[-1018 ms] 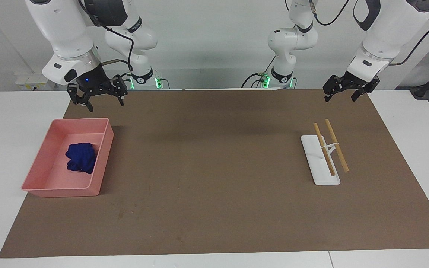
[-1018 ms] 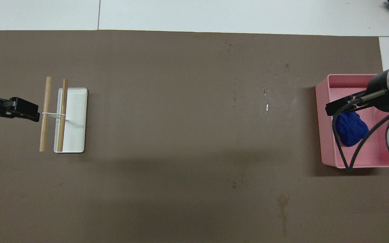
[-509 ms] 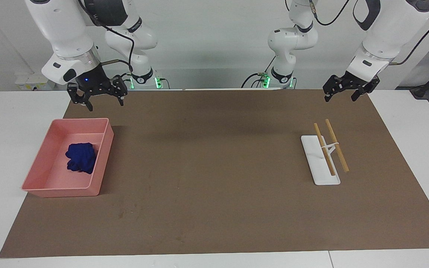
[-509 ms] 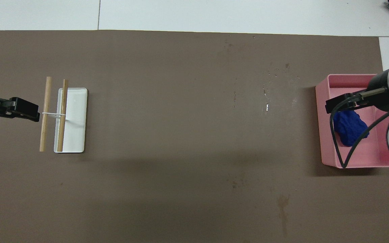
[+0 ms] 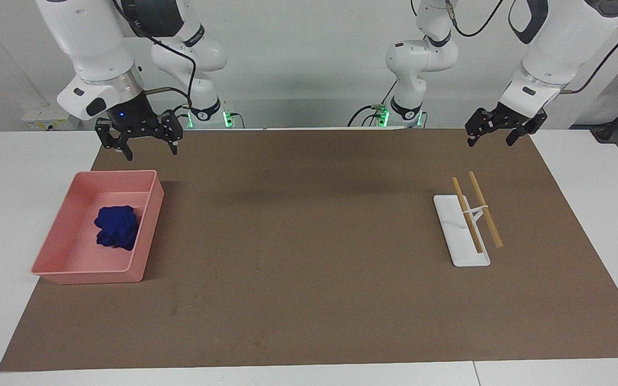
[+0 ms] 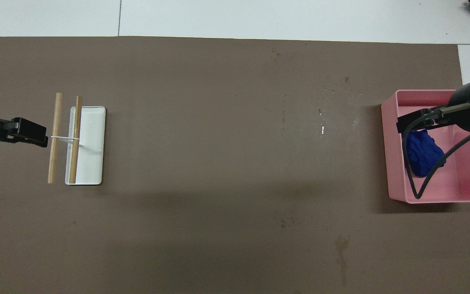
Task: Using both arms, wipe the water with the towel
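The deep blue towel (image 5: 117, 228) lies crumpled in a pink tray (image 5: 89, 276) at the right arm's end of the table; it also shows in the overhead view (image 6: 422, 153). My right gripper (image 5: 151, 153) is open and empty, up in the air over the tray (image 6: 390, 163), well clear of the towel; it also shows in the overhead view (image 6: 412, 122). My left gripper (image 5: 490, 142) is open and empty, raised over the mat beside the rack, and waits; it also shows in the overhead view (image 6: 35, 136). Small water drops (image 6: 322, 118) glint on the brown mat beside the tray.
A white rack (image 5: 462, 241) with two wooden rods (image 5: 485, 209) stands toward the left arm's end; it also shows in the overhead view (image 6: 90, 147). A brown mat (image 5: 309, 241) covers most of the white table.
My right gripper has shifted slightly over the tray, toward the right arm's end of the table. The left arm, towel and rack have not moved.
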Controlling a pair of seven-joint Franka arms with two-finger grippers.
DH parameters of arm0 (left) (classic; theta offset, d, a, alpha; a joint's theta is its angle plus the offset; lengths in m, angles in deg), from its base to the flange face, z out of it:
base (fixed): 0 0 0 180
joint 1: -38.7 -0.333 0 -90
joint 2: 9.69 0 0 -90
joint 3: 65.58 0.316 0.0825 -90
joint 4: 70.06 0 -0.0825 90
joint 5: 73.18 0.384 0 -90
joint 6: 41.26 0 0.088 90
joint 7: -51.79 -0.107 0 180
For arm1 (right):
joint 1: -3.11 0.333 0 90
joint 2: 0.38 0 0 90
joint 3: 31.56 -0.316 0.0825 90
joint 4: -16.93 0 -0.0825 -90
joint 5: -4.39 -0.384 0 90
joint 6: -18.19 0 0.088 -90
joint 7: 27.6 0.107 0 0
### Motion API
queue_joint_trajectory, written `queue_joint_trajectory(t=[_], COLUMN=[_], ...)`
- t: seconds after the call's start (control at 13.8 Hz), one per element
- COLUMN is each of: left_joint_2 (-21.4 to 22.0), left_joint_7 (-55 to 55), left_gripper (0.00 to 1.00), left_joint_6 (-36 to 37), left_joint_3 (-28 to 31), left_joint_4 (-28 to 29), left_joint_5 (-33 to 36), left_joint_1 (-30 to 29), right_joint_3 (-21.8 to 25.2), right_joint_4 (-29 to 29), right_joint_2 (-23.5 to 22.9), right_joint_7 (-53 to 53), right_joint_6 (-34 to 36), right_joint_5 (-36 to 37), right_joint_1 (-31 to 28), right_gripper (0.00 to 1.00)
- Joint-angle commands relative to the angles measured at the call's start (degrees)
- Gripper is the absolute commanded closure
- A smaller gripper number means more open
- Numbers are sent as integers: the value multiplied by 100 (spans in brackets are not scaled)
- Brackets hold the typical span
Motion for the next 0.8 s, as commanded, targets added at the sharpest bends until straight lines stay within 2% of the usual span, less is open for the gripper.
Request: queue_joint_trajectory(t=[0.0, 0.73], left_joint_2=[177, 177], left_joint_7=[-39, -30], left_gripper=[0, 0], left_joint_6=[-92, -92], left_joint_3=[61, 61], left_joint_4=[209, 209], left_joint_5=[-79, -79], left_joint_1=[34, 34], right_joint_3=[-57, -40], right_joint_4=[26, 25], right_joint_2=[25, 43], right_joint_7=[76, 50], right_joint_6=[-73, -64], right_joint_5=[-14, -14], right_joint_1=[-167, -317], right_gripper=[0, 0])
